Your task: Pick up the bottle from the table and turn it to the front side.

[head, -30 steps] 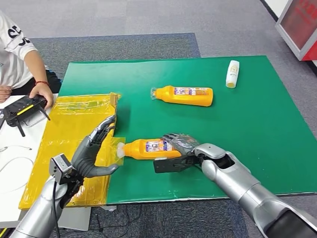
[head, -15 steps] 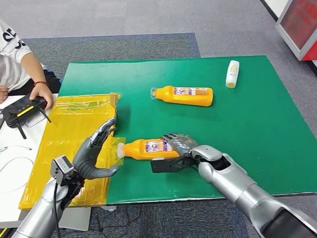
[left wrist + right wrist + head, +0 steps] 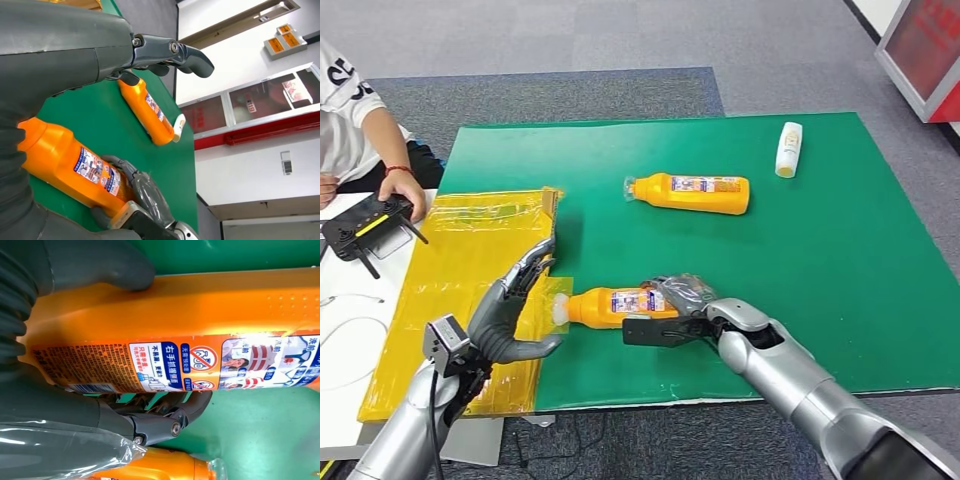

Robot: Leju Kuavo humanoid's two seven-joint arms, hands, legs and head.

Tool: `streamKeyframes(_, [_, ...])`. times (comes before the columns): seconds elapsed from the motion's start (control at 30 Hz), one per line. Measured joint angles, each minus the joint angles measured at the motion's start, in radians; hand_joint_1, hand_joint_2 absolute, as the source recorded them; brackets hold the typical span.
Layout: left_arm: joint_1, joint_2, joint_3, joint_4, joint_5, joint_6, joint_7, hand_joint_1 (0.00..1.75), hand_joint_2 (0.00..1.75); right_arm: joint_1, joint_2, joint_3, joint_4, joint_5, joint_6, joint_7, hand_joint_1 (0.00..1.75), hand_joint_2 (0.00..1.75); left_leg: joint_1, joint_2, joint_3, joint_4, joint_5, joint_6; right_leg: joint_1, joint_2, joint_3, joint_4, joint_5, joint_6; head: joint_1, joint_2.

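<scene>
Glossy orange plastic bottle [image 3: 618, 307], paper label; matt green mat [image 3: 810, 250]; shiny yellow film [image 3: 456, 270].

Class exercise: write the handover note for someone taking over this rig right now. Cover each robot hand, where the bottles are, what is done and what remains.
Right robot hand: grips the base end of the near orange bottle, which lies on its side on the green mat, cap towards the yellow sheet.
Left robot hand: open over the yellow sheet, beside the bottle's cap, holding nothing.
Second orange bottle and a small white bottle lie farther back on the mat.
Done: grasp made.
Left: lift the bottle and turn it to its front side.
</scene>
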Motion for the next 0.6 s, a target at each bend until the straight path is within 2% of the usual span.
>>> streamKeyframes(0.37, [0.006,-0.001,0.013,0.000,0.000,-0.004,-0.001,0.00,1.75,0.022,0.000,-0.050,0.000,-0.068,0.011,-0.040,1.75,1.75,0.000,0.000,0.001,0.000,0.000,0.000,0.000,0.000,0.001,0.000,0.000,0.000,0.000,0.000])
streamKeyframes(0.6, [0.003,-0.001,0.013,0.006,0.004,-0.018,-0.017,0.00,1.75,0.077,-0.016,-0.169,-0.015,-0.345,0.117,-0.193,1.75,1.75,0.000,0.000,0.002,0.000,0.000,0.000,0.000,0.000,0.002,-0.001,0.000,0.000,0.000,0.000])
